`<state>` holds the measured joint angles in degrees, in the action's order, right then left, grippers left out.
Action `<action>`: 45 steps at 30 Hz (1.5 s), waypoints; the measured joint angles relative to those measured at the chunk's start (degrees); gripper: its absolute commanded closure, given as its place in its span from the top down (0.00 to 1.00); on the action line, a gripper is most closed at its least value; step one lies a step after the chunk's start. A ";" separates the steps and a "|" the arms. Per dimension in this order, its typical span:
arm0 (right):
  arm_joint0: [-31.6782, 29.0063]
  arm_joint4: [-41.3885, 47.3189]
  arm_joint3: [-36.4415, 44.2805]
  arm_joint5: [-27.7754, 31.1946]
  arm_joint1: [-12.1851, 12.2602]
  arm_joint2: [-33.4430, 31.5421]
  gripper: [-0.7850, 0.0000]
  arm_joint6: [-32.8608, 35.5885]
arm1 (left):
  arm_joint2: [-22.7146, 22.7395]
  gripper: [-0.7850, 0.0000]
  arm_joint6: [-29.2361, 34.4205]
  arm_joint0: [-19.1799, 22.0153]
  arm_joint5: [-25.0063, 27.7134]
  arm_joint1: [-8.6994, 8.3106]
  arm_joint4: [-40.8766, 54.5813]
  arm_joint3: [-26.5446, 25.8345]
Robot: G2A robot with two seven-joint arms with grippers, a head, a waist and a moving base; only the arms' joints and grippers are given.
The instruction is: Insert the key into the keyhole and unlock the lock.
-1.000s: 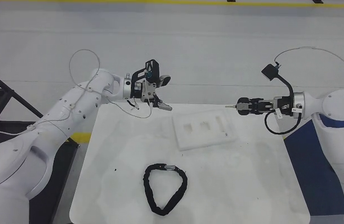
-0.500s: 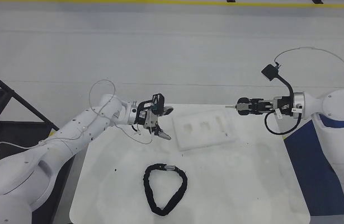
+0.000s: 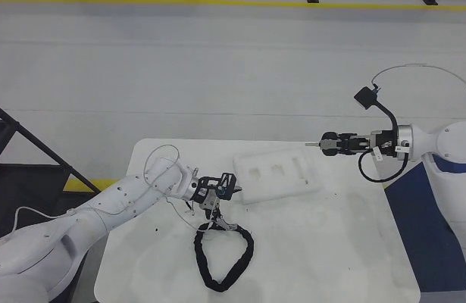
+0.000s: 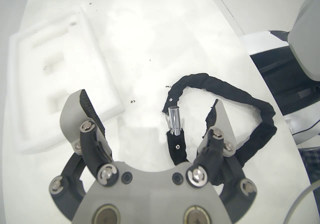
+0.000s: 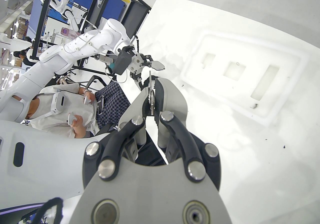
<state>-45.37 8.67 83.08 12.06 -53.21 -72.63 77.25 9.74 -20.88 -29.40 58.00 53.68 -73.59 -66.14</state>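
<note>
Left gripper (image 4: 151, 107) has dropped to the lock (image 4: 174, 121), wide open, empty; right gripper (image 5: 151, 87), unmoved, seemingly pinches the key (image 5: 151, 97).

1. Top view: set high above both arms, facing down and forward over the white table (image 3: 331, 250); far enough back to take in the whole tabletop and the floor beyond.
2. Left wrist view: set just behind the left gripper (image 4: 150, 100), facing along its fingers, close above the chain lock (image 4: 240, 96).
3. Right wrist view: set just behind the right gripper (image 5: 152, 85), facing across the table from its right edge, well off the surface.
4. Shared by all three: foam tray (image 3: 274, 174) and tabletop; by top and left wrist views: chain lock.
</note>
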 measured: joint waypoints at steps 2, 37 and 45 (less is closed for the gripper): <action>0.00 0.00 0.00 0.00 0.00 0.00 0.00 0.00 | 0.00 1.00 0.34 0.02 0.00 0.02 -0.13 -0.05; 0.00 0.00 0.00 0.00 0.00 0.00 0.00 0.00 | 0.30 1.00 -11.44 -6.94 -3.13 -1.40 -12.66 2.30; 0.00 0.00 0.00 0.00 0.00 0.00 0.00 0.00 | 0.49 1.00 -14.54 -7.78 -6.56 0.05 -17.53 5.37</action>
<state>-45.37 8.67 83.08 12.06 -53.21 -72.63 77.25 10.23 -35.41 -37.18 51.44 53.73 -91.12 -60.78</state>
